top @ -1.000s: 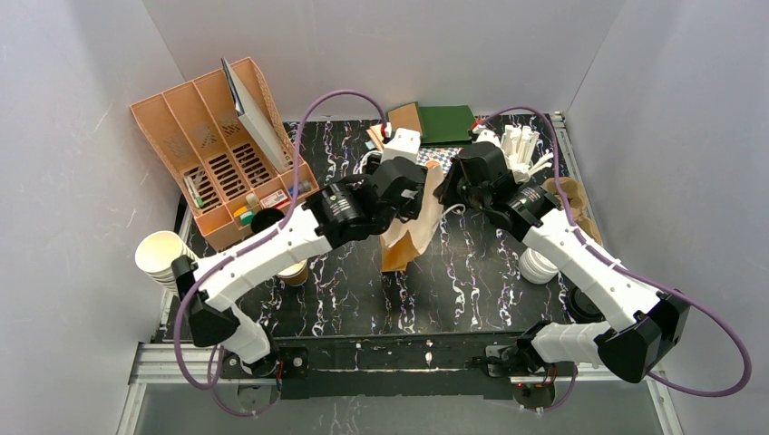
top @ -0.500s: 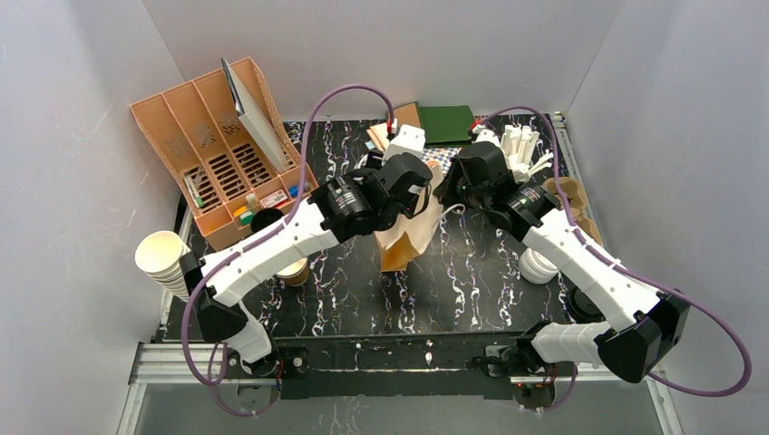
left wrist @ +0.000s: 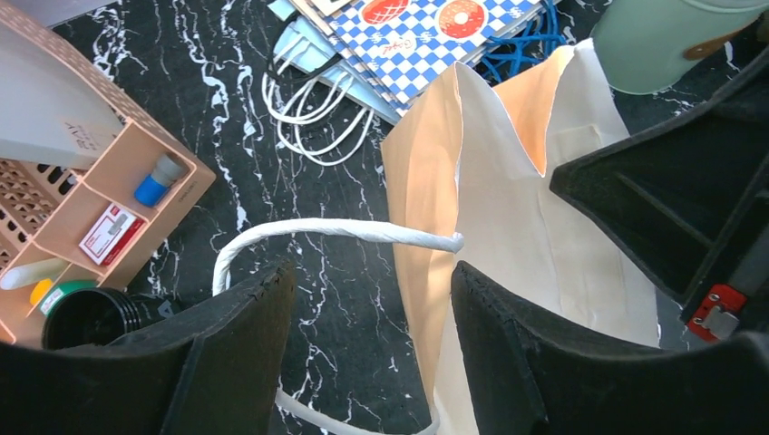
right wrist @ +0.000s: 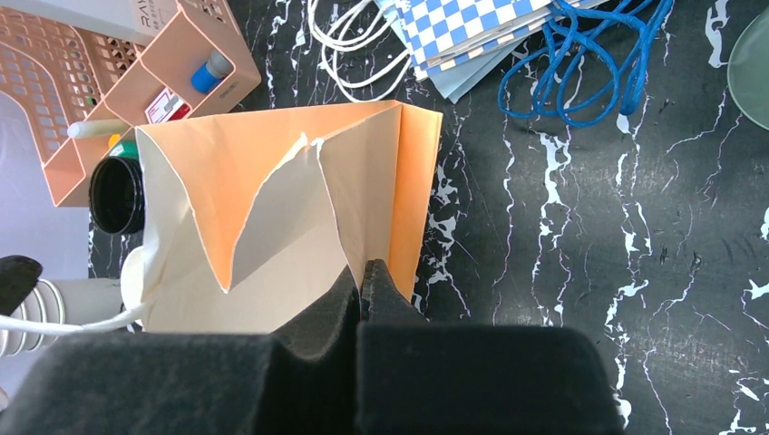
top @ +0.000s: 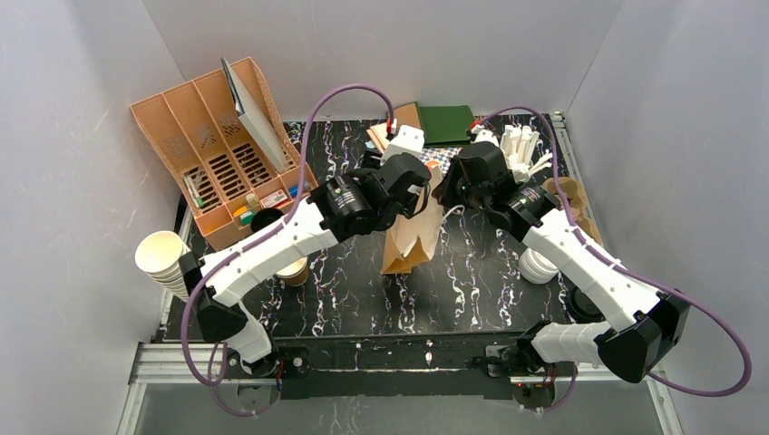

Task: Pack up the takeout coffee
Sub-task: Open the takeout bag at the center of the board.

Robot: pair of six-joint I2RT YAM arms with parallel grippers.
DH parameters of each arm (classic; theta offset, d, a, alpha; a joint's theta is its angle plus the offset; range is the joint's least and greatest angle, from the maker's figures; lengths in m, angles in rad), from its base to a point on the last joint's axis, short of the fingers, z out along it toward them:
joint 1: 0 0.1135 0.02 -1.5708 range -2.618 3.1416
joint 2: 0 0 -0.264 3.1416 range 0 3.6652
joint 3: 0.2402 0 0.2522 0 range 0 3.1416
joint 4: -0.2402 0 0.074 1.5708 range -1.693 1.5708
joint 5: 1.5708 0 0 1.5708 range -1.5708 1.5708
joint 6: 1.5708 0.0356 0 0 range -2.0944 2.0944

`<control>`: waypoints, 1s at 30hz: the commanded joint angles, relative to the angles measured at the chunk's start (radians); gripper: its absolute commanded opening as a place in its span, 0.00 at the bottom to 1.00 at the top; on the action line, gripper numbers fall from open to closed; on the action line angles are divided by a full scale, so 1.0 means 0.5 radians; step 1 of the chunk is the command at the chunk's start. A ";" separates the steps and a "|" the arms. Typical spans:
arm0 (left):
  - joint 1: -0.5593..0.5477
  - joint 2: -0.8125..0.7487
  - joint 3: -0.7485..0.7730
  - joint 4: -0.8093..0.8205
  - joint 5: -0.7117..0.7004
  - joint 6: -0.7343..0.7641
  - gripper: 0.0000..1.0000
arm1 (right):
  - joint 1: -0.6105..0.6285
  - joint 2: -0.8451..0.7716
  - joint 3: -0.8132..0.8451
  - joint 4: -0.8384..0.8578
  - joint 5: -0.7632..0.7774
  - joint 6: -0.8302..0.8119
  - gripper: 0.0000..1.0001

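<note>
Forward over the paper bag [left wrist: 508, 181] my left tool [left wrist: 372, 272] has moved, jaws spread astride the bag's edge. My right tool [right wrist: 363, 272] is clamped on the bag's rim. A brown coffee cup [top: 292, 271] stands on the counter [top: 453, 290] under my left forearm [top: 272, 245].

Mid bench [top: 472, 290] stands the bag [top: 410, 245]; organiser [top: 218, 154] back left; cup [top: 293, 272] left of bag, lid stack [top: 539, 265] right of it; flat bags [left wrist: 426, 41] behind

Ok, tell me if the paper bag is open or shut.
Partly open: the paper bag shows its orange inside, one rim pinched by the right fingers.
</note>
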 commanded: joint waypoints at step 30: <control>0.403 -0.146 -0.129 -0.045 0.584 0.017 0.00 | 0.008 -0.519 -0.105 0.451 -0.379 -0.245 0.86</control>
